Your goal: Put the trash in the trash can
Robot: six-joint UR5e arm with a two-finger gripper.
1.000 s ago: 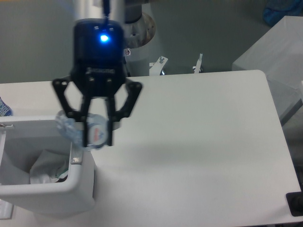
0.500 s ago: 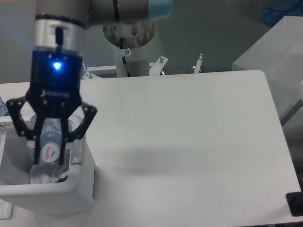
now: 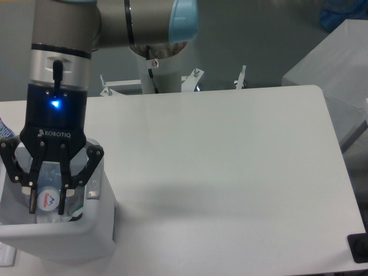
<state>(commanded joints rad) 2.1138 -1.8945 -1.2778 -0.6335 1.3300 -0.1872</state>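
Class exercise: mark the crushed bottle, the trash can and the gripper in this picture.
crushed bottle (image 3: 48, 198): fixed camera, on its label.
trash can (image 3: 63, 230): fixed camera, on the near rim.
gripper (image 3: 47, 206): fixed camera, midway between the fingers.

Bottle (image 3: 48, 198) betw. fingers (image 3: 34, 201), inside trash can (image 3: 86, 233), table's (image 3: 230, 172) left edge.

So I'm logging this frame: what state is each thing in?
gripper: shut on the bottle, lowered into the can's opening
bottle: crushed, held between the fingers, inside the can
can: upright, open-topped
table: nothing visible on the white top except the can
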